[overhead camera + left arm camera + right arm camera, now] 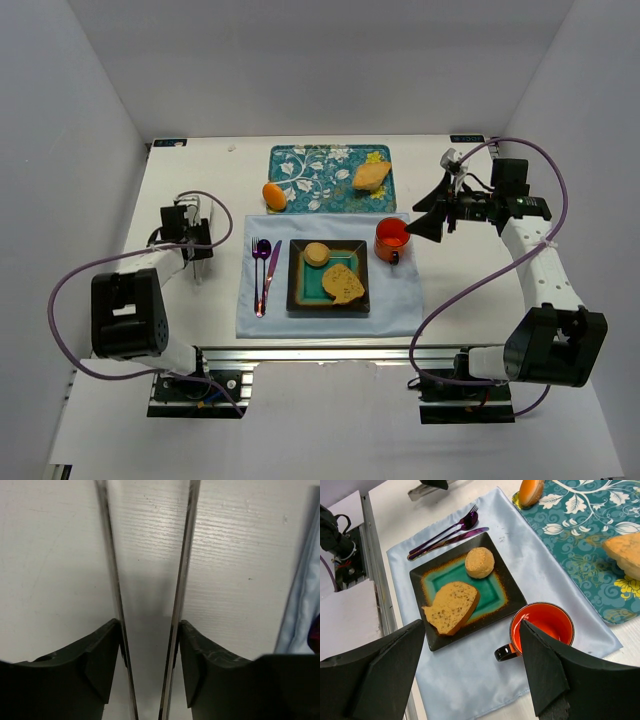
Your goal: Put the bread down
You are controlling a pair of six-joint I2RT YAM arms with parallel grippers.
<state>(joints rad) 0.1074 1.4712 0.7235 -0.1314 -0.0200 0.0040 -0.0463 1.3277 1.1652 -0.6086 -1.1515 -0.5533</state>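
A brown seeded bread slice (343, 284) lies on the black-and-teal square plate (300, 297), beside a small round bun (317, 254). The right wrist view shows the slice (451, 606), the bun (479, 562) and the plate (512, 600). Another bread piece (371, 176) lies on the floral tray (320, 165). My right gripper (418, 220) is open and empty, raised just right of the orange mug (392, 238); its wrist view (472, 625) looks down on plate and mug (545, 625). My left gripper (196, 262) has a pair of metal tongs between its fingers, low over bare table at the left (150, 625).
The plate sits on a light blue cloth (400, 310), whose edge shows in the left wrist view (300, 605). A purple fork (258, 275) and knife (272, 268) lie left of the plate. An orange fruit-like piece (274, 196) rests at the tray's left corner.
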